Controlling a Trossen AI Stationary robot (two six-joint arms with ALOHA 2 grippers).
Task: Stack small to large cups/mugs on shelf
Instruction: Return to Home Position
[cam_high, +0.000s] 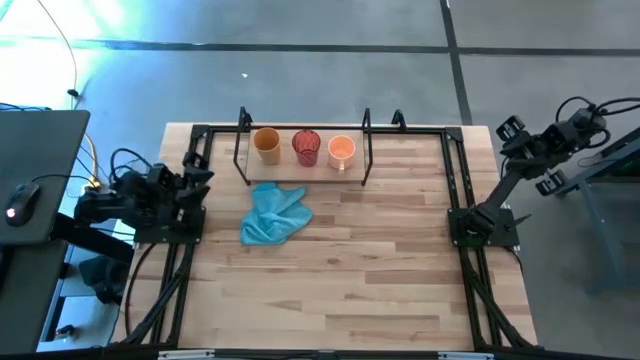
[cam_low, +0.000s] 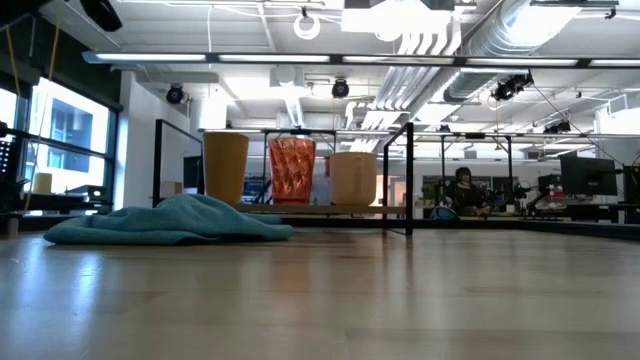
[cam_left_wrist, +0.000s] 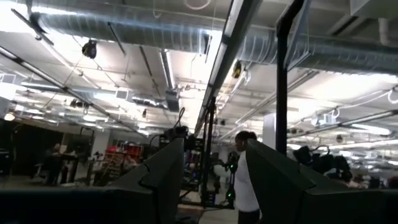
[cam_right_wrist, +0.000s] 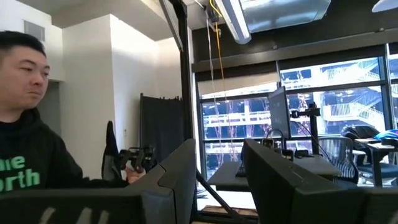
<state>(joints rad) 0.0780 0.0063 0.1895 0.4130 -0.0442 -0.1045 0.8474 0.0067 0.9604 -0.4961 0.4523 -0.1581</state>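
Mustard-yellow cup (cam_high: 266, 144), red cup (cam_high: 306, 147) and orange mug (cam_high: 341, 150) stand in a row on the wire shelf (cam_high: 368, 160) (blue cloth (cam_high: 275, 215) just in front). Left gripper (cam_left_wrist: 214, 142) and right gripper (cam_right_wrist: 217, 143), at either side of the table (cam_high: 380, 285), gape empty.

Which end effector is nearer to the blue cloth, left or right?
Left. The left end effector sits at the left edge of the table, beside the cloth. The right end effector is beyond the right edge, far from it.
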